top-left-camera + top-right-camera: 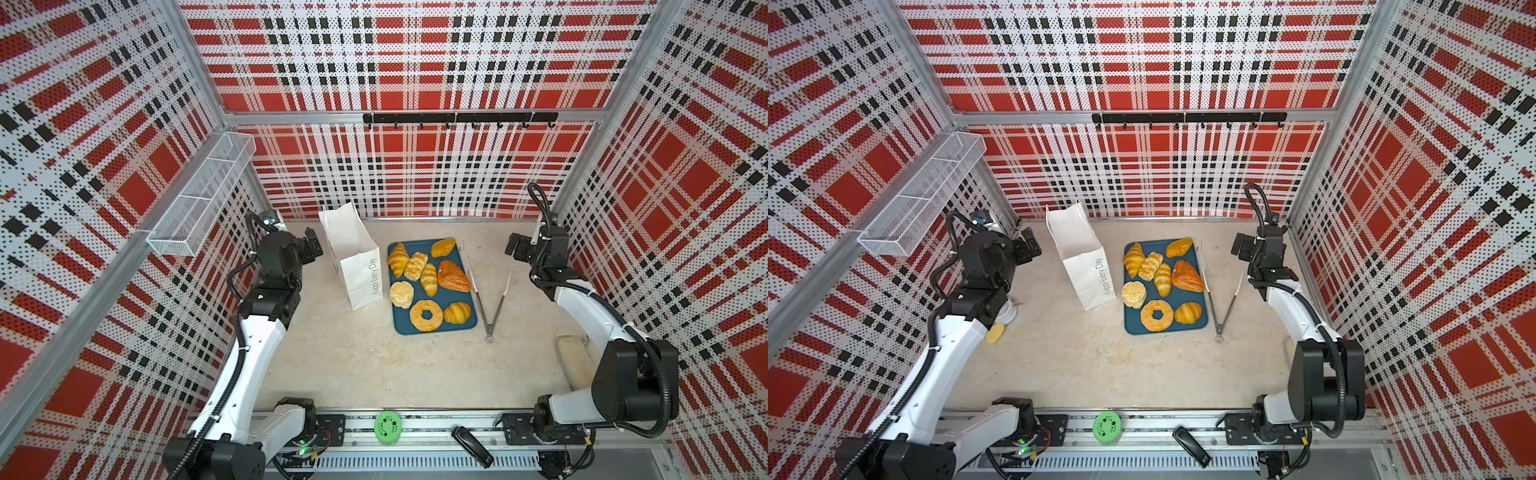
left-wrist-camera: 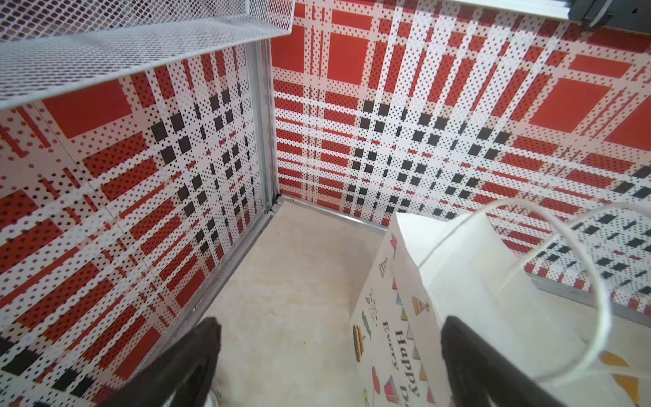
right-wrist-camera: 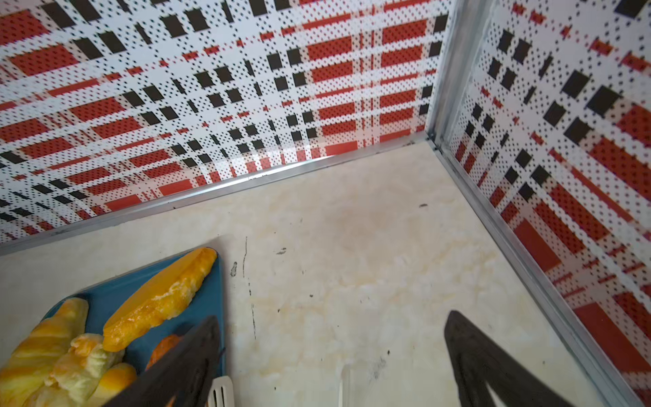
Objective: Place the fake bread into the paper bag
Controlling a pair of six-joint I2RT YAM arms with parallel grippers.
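Observation:
Several golden-brown pieces of fake bread lie on a dark-teal tray (image 1: 440, 329) in both top views, among them a croissant (image 1: 398, 259) and a ring doughnut (image 1: 1157, 316). The white paper bag (image 1: 353, 257) (image 1: 1081, 257) stands upright just left of the tray, mouth open upward. My left gripper (image 1: 313, 243) (image 1: 1030, 243) hovers open left of the bag. In the left wrist view the bag's lettered side (image 2: 394, 338) lies between my open left gripper's (image 2: 329, 320) fingers, untouched. My right gripper (image 1: 512, 246) (image 3: 333, 317) stands open right of the tray, over bare table, with a long orange pastry (image 3: 158, 299) nearby.
Metal tongs (image 1: 490, 307) (image 1: 1223, 307) lie spread open right of the tray, below my right gripper. A white wire-mesh basket (image 1: 199, 199) hangs on the left wall. A green round lid (image 1: 387, 428) and a black object (image 1: 471, 446) sit on the front rail. A beige block (image 1: 575, 365) lies by the right arm.

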